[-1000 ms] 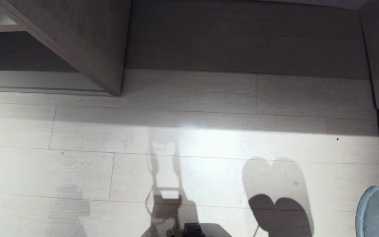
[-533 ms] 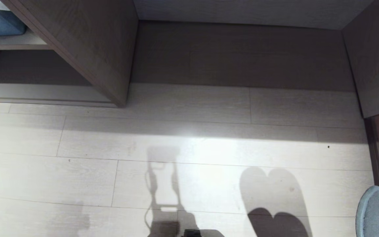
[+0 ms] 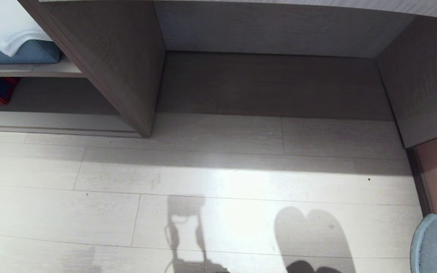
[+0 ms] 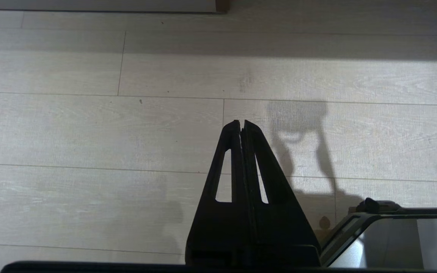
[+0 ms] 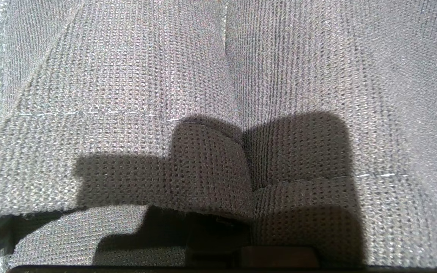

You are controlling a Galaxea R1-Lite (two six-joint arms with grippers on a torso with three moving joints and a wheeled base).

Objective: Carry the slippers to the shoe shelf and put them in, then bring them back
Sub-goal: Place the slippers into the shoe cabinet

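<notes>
Taupe wood-grain panels form the open knee space under a desk, at the top of the head view, bounded by a vertical divider point(image 3: 127, 72) on the left and a side panel point(image 3: 423, 83) on the right. Its floor lies bare between those two edges. Pale plank flooring point(image 3: 203, 178) runs open from the knee space's front edge toward the robot. Left of the divider, a shelf board point(image 3: 25, 68) carries a blue item under white cloth point(image 3: 10, 30). The left gripper point(image 4: 241, 123) hangs over the planks, fingers pressed together, holding nothing. The right gripper's fingers are hidden; its camera is filled by the grey knit fabric of the slippers point(image 5: 218, 113), pinched at the lower edge. A grey-blue sole edge point(image 3: 433, 244) shows at the head view's lower right corner.
</notes>
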